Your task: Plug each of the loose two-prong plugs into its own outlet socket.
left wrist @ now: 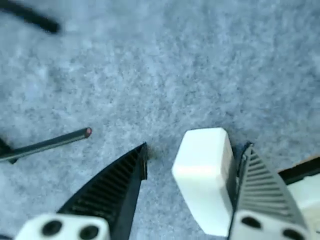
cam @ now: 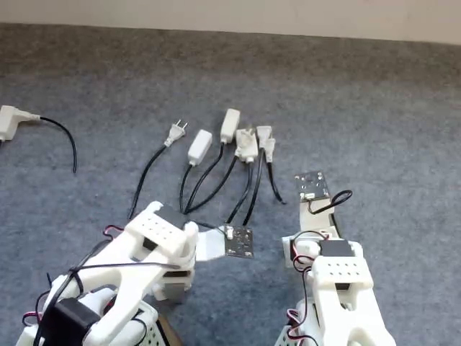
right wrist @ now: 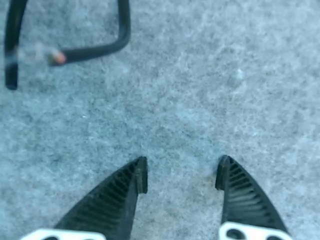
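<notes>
step in hand, as judged: getting a firm hold on a white block (left wrist: 202, 180), probably a socket body, before any plug is pushed home. landmark: the loose two-prong plug (cam: 176, 132), flat on the grey carpet (cam: 374, 122).

left gripper (left wrist: 196, 148): jaws are spread wide. the white block is seen between the fingers (left wrist: 122, 185), close against one and clear of the other, so nothing is clamped. a cut cable end (left wrist: 87, 132) lies beside it. the left arm (cam: 155, 241) is placed nearer the robot than the landmark plug.

right gripper (right wrist: 183, 160): parted wide and empty, low over carpet, nearer the robot than the landmark plug and to its right.

just right of the landmark plug a white socket body (cam: 199, 146) is laid, then a second one (cam: 230, 125). further right are two more white pieces (cam: 247, 144); whether those are already mated cannot be told. far left of it a white plug (cam: 11, 121) sits joined in a white socket body.

method notes:
- the block is best centred before closing; an off-centre squeeze is likely to twist it.
- the landmark plug should be taken by its body, not by prongs or cable.
- prongs are to be lined up square with the slots before pressure is applied.
- the carpet offers little backing, so the socket must be braced by the other gripper.
</notes>
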`<state>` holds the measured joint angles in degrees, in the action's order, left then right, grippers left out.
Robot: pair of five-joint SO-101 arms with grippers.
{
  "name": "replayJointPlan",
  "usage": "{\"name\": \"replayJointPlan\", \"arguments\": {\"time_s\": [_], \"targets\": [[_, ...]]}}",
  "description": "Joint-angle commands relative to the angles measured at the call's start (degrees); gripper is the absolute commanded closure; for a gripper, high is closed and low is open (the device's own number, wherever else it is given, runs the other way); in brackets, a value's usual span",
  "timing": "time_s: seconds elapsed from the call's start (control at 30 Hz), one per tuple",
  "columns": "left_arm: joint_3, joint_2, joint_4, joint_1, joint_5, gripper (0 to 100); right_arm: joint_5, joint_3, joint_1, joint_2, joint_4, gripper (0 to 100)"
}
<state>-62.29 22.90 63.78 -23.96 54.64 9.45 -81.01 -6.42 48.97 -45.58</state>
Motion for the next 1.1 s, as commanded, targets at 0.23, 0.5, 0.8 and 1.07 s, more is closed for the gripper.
{"name": "replayJointPlan", "arguments": {"time_s": [0.23, 0.5, 0.8, 1.07], "targets": [[8.84, -0.04, 1.05, 7.34, 3.96, 82, -0.18, 0.31, -0.57, 1.10, 0.75, 77.4], [21.14, -0.04, 11.25, 16.40, 12.13, 82, -0.18, 0.31, -0.57, 1.10, 0.75, 77.4], [20.62, -0.04, 11.34, 19.21, 11.69, 82, -0.18, 0.31, -0.57, 1.10, 0.75, 77.4], [20.62, 0.04, 11.08, 17.36, -11.16, 82, -0.18, 0.31, -0.66, 1.10, 0.75, 77.4]]}}
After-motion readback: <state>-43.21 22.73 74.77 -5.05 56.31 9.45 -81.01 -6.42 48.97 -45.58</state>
